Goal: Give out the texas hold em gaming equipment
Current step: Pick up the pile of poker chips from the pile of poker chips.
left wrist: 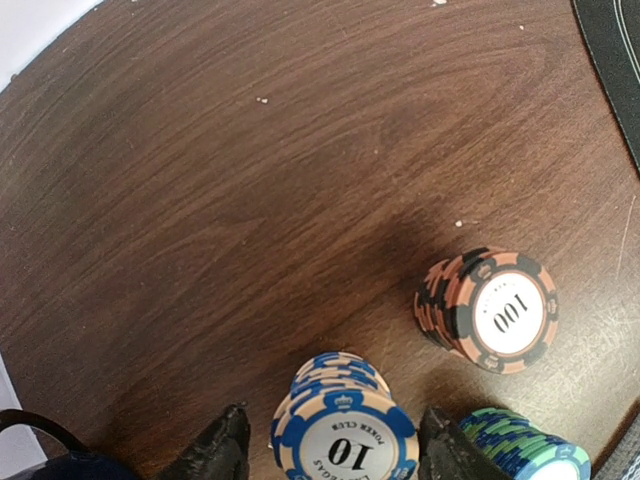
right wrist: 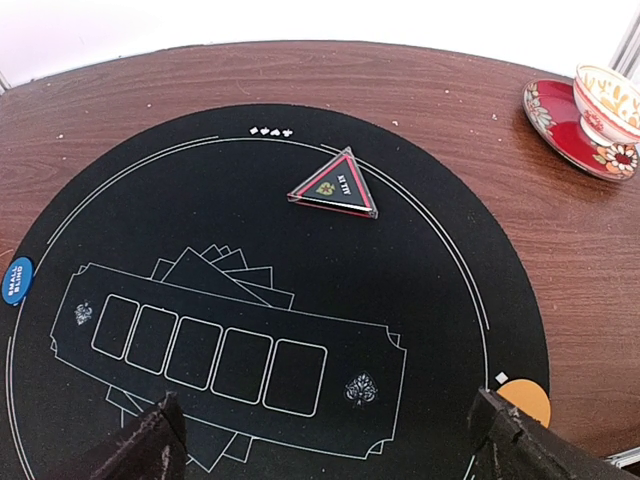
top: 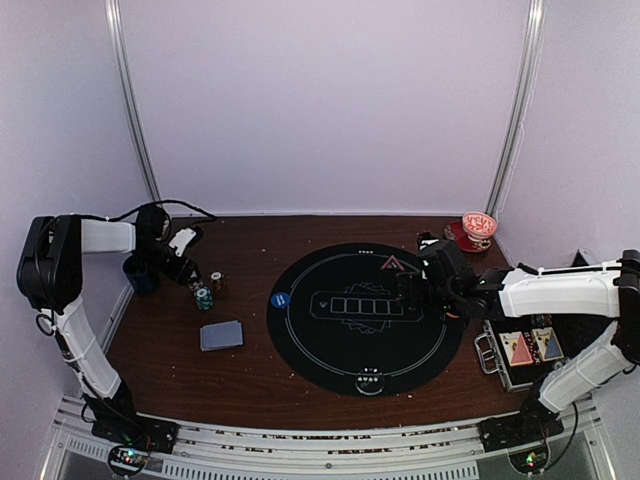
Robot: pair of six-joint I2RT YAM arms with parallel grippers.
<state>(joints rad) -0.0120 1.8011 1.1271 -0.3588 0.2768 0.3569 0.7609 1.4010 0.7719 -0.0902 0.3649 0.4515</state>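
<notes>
Down on the brown table (top: 250,385), a big round black mat (top: 300,345) in the middle. Over its far right part, the right gripper (right wrist: 335,445), spread wide with nothing between the fingers.

Off to the left of the mat, the card deck (top: 221,335), back up, long side running left to right, a bit tilted. Seen whole only from above.

On the mat's far side, the red triangle marker (right wrist: 335,187), lying flat, one tip pointing away from the arms. At the mat's left edge, the blue disc (right wrist: 16,280). On its right part, the orange disc (right wrist: 527,400), seen clearly only from the right wrist.

Left of the mat, beyond the deck, three chip stacks close together. Left gripper (left wrist: 333,440) open, one finger on each side of the blue-striped stack (left wrist: 345,455), not squeezing it yet. Just beside that, the teal stack (left wrist: 525,450) and the black-and-orange stack (left wrist: 490,310). Numbers 10 and 100 readable only from the left wrist.
</notes>
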